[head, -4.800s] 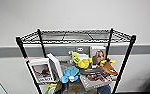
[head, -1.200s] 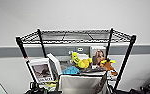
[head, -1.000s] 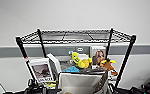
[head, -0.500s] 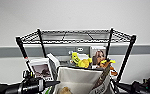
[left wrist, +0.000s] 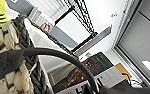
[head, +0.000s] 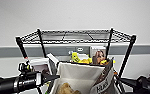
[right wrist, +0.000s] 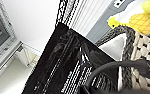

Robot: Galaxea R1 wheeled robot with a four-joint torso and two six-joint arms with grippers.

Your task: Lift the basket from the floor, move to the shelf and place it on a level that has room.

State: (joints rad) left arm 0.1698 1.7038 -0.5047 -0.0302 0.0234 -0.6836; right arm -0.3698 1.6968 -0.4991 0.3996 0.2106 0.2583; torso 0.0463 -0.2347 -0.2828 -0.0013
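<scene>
— In front of the shelf [head: 76, 37], we hold the basket [head: 77, 76] up between our two arms, its cloth lining showing, below the top level [head: 73, 35].

— Are both grippers tight on it?

— We cannot tell. The left arm [head: 21, 82] meets the basket's left side and the right arm [head: 143, 83] reaches toward its right side, but the fingers are not clear. In the left wrist view the wicker wall [left wrist: 6, 62] sits right against the camera behind the basket's dark handle [left wrist: 58, 56].

— What could go wrong?

— We judge the basket's rim is level with the toys [head: 82, 58] and pictures [head: 98, 53] on the tier behind it. Pushed forward at this height, it would knock those over or strike the front bar [head: 73, 41] of the top level.

— Anything else?

— A dark printed bag [head: 103, 80] hangs at the basket's right corner; it could catch on a post [head: 127, 58]. If one arm rises faster, the basket tilts and may spill.
</scene>
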